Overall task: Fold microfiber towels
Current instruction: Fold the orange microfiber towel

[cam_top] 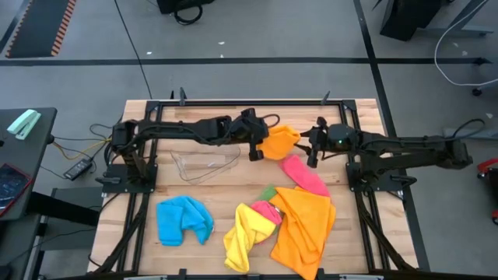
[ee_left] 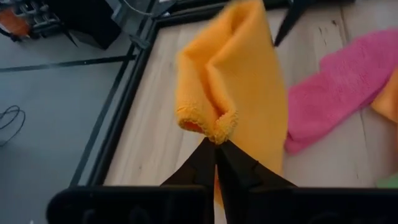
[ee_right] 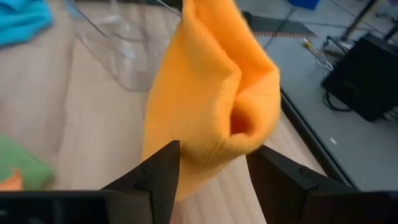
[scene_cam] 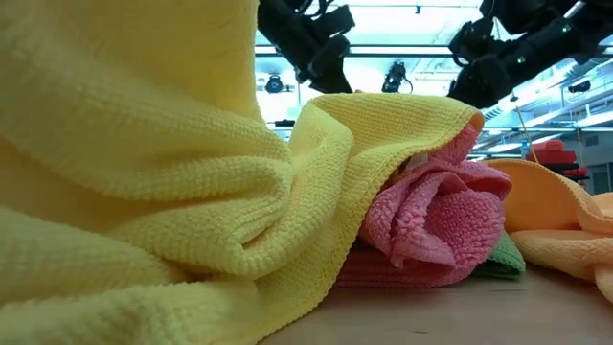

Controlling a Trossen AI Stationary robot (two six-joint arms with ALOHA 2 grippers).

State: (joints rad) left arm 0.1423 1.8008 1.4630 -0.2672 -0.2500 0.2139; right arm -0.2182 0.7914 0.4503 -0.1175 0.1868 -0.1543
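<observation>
Your counter (cam_top: 210,109) is a pale wooden top inside a black frame, and both arms reach in over its far half. On the near half lies the largest cloth, a big orange towel (cam_top: 305,222), spread loosely at the right. A yellow towel (cam_top: 243,236) is bunched just beside it, with a small green towel (cam_top: 268,191) and a crumpled pink cloth (cam_top: 265,210) tucked between the two. A blue towel (cam_top: 183,219) sits crumpled well apart at the near left. A long pink towel (cam_top: 304,174) lies stretched out beyond the big orange one. A clear plastic tub (cam_top: 204,165) rests on the counter under your left arm.

Between the two grippers hangs a small orange towel (cam_top: 279,141), lifted off the wood over the far middle. Your left gripper (ee_left: 216,148) is pinched tight on one rolled edge of it. Your right gripper (ee_right: 213,155) stands with its fingers (ee_right: 163,169) apart on either side of the towel's other bunched end, not yet pressed together on it
</observation>
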